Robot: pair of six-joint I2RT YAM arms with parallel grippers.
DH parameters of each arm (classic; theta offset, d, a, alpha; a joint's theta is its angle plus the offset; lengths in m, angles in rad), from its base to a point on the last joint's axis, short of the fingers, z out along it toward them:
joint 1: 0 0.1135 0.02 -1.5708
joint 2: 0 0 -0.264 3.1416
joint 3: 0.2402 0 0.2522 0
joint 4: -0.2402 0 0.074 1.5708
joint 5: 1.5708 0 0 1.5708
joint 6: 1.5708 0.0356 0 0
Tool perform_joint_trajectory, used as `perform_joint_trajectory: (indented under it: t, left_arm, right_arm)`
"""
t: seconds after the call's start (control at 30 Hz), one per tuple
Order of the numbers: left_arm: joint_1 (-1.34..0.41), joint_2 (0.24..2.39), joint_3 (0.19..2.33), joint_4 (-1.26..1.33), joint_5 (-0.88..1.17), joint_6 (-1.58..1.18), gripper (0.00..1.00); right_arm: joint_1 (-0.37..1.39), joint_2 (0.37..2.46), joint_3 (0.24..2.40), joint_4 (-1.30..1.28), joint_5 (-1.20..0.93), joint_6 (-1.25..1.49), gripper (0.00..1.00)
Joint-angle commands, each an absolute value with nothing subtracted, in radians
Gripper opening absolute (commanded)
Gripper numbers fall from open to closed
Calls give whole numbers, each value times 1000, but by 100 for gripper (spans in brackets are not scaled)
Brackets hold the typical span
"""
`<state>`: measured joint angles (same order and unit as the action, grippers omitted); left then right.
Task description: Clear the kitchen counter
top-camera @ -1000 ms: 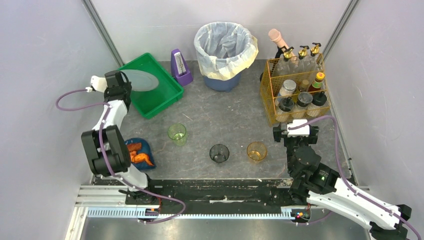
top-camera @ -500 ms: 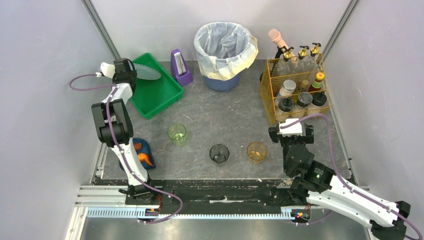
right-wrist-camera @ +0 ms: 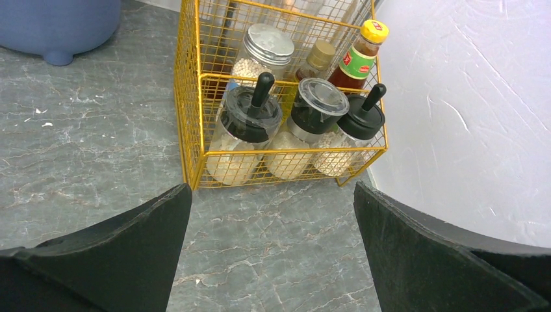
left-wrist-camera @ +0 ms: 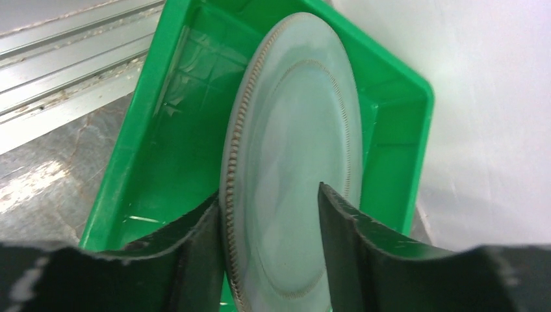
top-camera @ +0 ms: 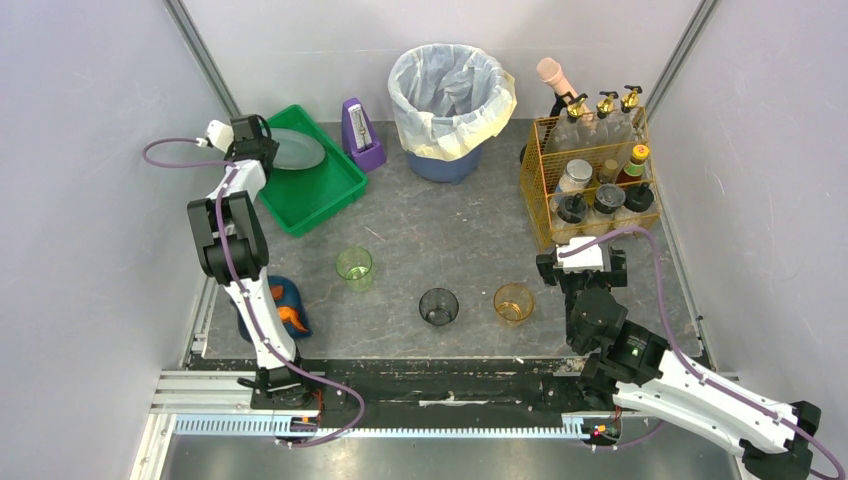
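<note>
Your kitchen counter (top-camera: 440,235) lies flat under both arms, its long axis running left to right. Your left arm stretches to the far left, its left gripper (left-wrist-camera: 268,195) parted wider than the rim of the tilted plate (left-wrist-camera: 299,149) in the green tray (left-wrist-camera: 162,130). Your right gripper (right-wrist-camera: 271,188) gapes empty near the yellow basket (right-wrist-camera: 188,97)

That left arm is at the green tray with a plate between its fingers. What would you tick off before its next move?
1. Plate inside the green tray: ok.
2. Plate settled: cannot tell; it sits tilted.
3. Left gripper clear of the plate: not ok, the rim sits between its fingers.
4. Right gripper open and empty: ok.
5. Kitchen counter cleared: not ok; green cup, dark cup and amber cup stand there.
</note>
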<state>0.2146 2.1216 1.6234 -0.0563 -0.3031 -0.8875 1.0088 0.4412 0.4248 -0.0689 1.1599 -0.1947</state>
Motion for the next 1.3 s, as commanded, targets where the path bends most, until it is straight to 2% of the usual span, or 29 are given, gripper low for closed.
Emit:
perform_joint_trajectory:
  t: [0.0, 0.17, 0.5, 0.7, 0.93, 1.27]
  left_arm:
    - [211, 2104, 1696, -89, -301, -775, 61]
    - [209, 2070, 1696, -142, -321, -682, 72]
    - [177, 2041, 1790, -321, -375, -458, 77]
    - [172, 1990, 1768, -369, -359, -450, 80]
    - [172, 1797, 1595, -400, -365, -506, 82]
    - [166, 1419, 1183, -514, -326, -626, 81]
  right_arm:
    - [1012, 426, 425, -38, 1164, -196, 98]
    - [1012, 407, 428, -45, 1154, -184, 98]
    - [1012, 360, 441, -63, 1121, -151, 98]
    - [1012, 342, 451, -79, 1105, -131, 98]
    - [1013, 325, 459, -90, 1073, -114, 98]
    - [1012, 312, 477, -116, 1006, -79, 98]
